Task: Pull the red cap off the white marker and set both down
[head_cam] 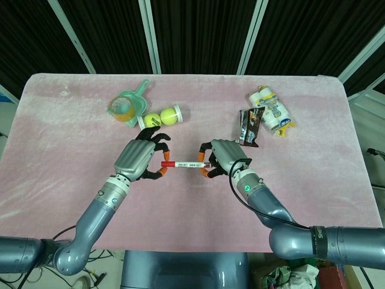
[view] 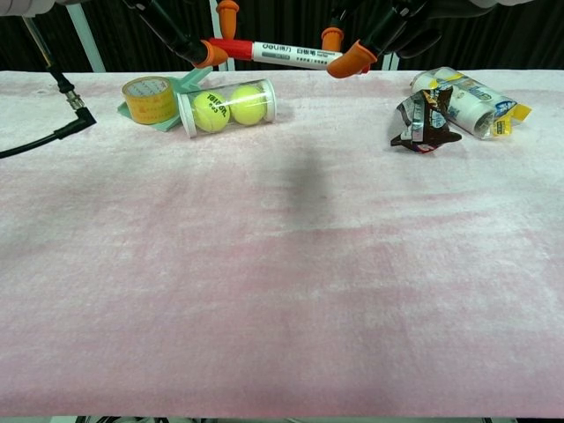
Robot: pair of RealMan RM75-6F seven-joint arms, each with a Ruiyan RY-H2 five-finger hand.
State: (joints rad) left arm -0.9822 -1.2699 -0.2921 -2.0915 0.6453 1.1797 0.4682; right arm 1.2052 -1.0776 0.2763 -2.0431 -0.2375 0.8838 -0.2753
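Note:
A white marker point(head_cam: 189, 164) with a red cap point(head_cam: 167, 163) hangs level above the middle of the pink table point(head_cam: 60, 138). My right hand point(head_cam: 221, 156) grips the white barrel's right end. The fingertips of my left hand point(head_cam: 139, 159) pinch the red cap at the left end. In the chest view the marker point(view: 295, 55) and cap point(view: 231, 47) show at the top edge, with orange fingertips point(view: 211, 55) of the left hand at the cap and those of the right hand point(view: 351, 59) on both sides of the barrel. The cap sits on the marker.
At the back left lie a roll of yellow tape point(head_cam: 123, 109) on a green scoop point(head_cam: 136, 99) and a clear tube of tennis balls point(head_cam: 161, 117). At the back right lie a dark snack wrapper point(head_cam: 249, 127) and a white packet point(head_cam: 271, 111). A black cable point(view: 44, 132) crosses the left edge.

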